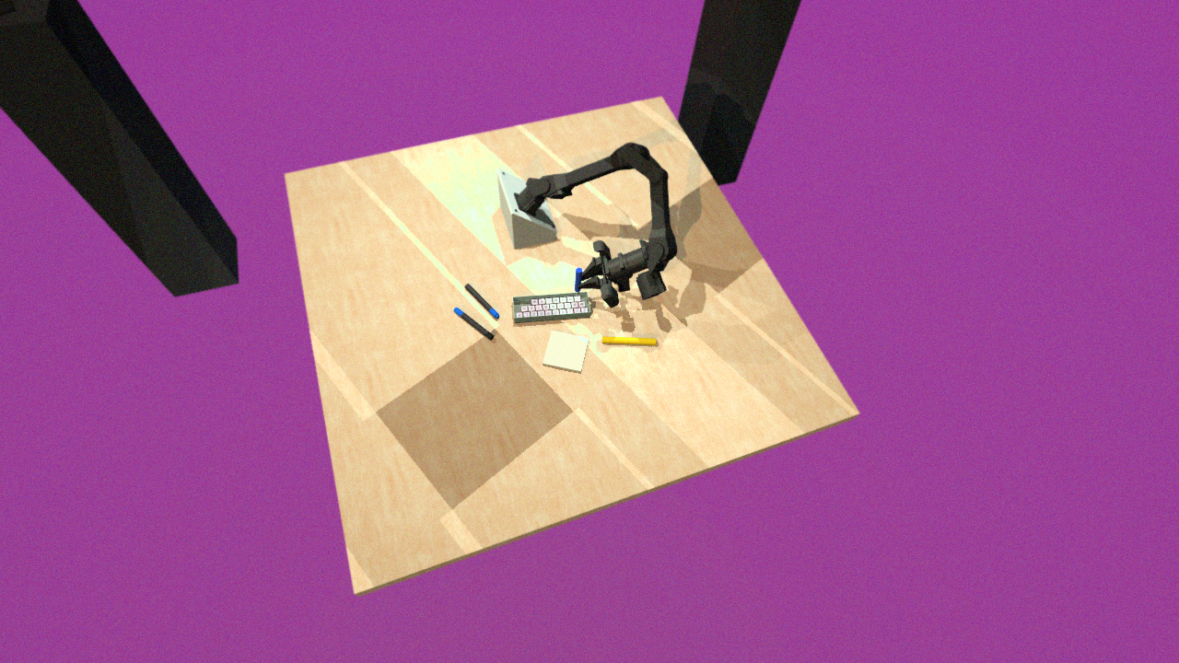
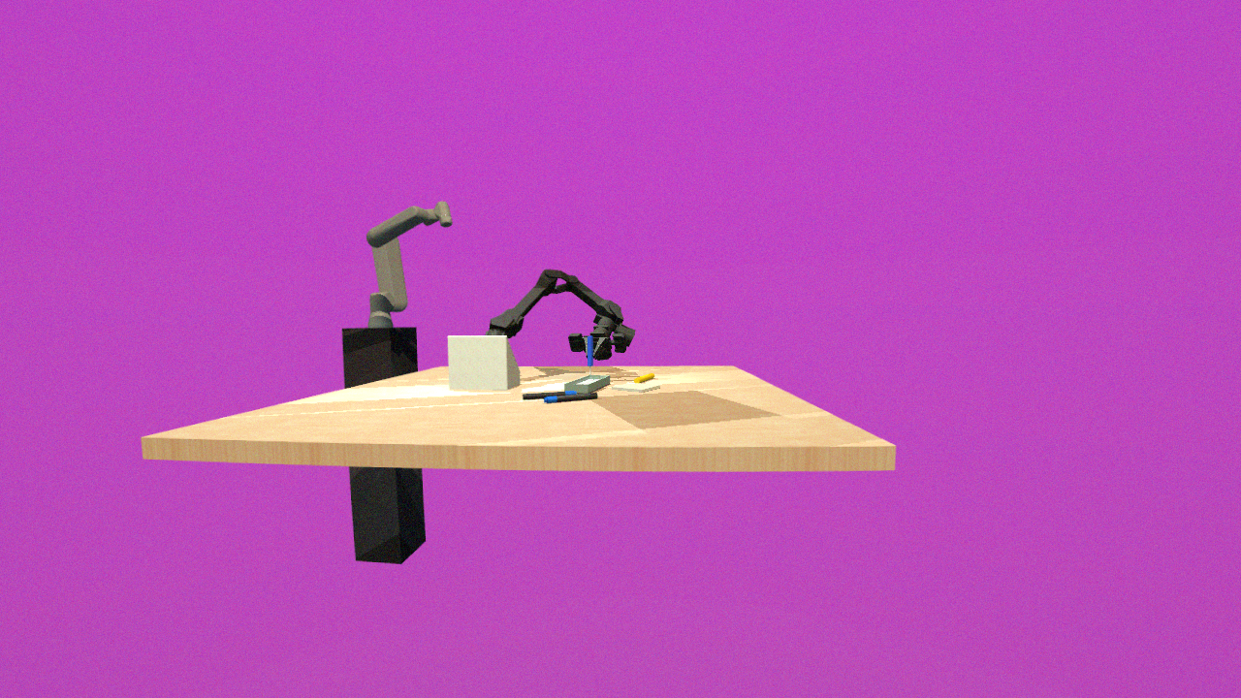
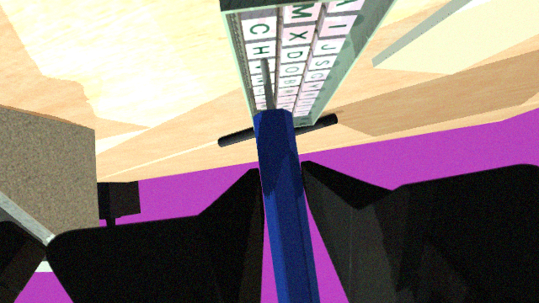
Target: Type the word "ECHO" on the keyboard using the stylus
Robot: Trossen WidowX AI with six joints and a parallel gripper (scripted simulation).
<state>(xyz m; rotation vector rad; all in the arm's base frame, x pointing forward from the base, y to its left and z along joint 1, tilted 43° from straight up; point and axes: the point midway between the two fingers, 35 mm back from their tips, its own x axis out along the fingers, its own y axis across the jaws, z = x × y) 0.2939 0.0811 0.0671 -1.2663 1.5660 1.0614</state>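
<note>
My gripper (image 1: 582, 278) (image 2: 592, 341) (image 3: 280, 174) is shut on the blue stylus (image 1: 577, 281) (image 2: 590, 352) (image 3: 281, 151), which stands about upright with its thin grey tip down. The keyboard (image 1: 550, 307) (image 2: 587, 384) (image 3: 358, 46) lies below, in a grey-green case. In the wrist view the tip overlaps the edge row just beyond the H key (image 3: 259, 50). The C key (image 3: 259, 29) and the O key (image 3: 291, 68) are readable; the E key is too small to make out. The tip looks a little above the keyboard's right end; I cannot tell its exact height.
Two black pens (image 1: 481, 301) (image 1: 473, 323) with blue ends lie left of the keyboard. A pale square pad (image 1: 566, 352) (image 2: 636, 387) (image 3: 459, 38) and a yellow marker (image 1: 628, 340) (image 2: 644, 378) lie in front. The wedge-shaped arm base (image 1: 531, 230) (image 2: 477, 362) (image 3: 46, 168) stands behind.
</note>
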